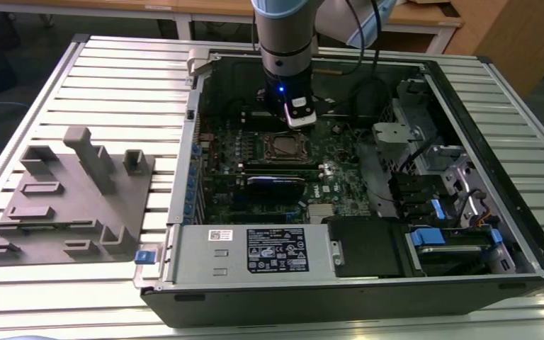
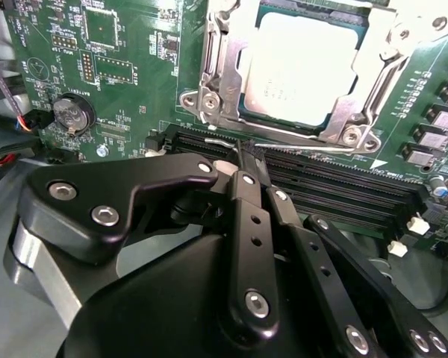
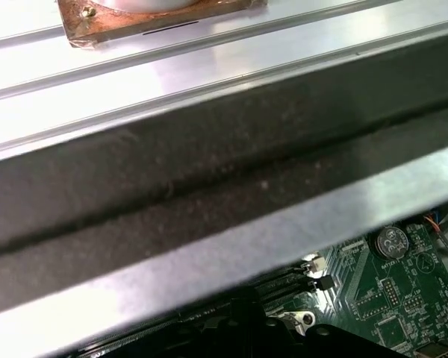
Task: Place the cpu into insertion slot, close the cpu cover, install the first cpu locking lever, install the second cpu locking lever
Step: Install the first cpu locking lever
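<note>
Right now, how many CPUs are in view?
1. The cpu lies on the motherboard, framed by the cpu cover, just past the gripper. The arm hides some board in the exterior view.

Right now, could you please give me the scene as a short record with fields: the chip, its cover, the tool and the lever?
cpu: seated in the insertion slot, silver top visible
cpu cover: appears to lie flat around the cpu, window over its top
tool: shut, tips low by the black memory slots
wire lever: thin, along the slot's near edge, right by the tool tips; contact unclear
setting: green motherboard inside an open computer case
</note>
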Controlling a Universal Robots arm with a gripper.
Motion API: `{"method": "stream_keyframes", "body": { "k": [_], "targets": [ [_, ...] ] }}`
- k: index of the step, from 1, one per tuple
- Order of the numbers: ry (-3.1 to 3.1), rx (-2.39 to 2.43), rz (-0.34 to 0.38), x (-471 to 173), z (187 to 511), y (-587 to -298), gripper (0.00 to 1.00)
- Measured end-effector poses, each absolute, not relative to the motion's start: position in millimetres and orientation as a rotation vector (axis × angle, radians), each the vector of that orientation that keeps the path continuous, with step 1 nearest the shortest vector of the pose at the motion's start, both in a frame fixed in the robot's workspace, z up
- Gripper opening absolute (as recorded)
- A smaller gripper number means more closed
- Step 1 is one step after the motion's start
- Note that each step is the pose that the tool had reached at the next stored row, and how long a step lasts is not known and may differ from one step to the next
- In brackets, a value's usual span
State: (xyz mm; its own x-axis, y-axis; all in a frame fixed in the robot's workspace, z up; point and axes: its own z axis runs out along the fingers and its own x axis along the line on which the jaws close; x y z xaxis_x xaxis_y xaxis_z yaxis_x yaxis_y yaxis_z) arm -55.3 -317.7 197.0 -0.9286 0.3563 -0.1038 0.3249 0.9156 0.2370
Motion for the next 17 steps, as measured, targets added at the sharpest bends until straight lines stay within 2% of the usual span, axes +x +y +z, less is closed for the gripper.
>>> {"method": "stream_keyframes", "body": {
  "k": [17],
  "targets": [
    [2.944, 0.46, 0.319, -55.3, 195.1, -319.1, 0.11]
  ]
}}
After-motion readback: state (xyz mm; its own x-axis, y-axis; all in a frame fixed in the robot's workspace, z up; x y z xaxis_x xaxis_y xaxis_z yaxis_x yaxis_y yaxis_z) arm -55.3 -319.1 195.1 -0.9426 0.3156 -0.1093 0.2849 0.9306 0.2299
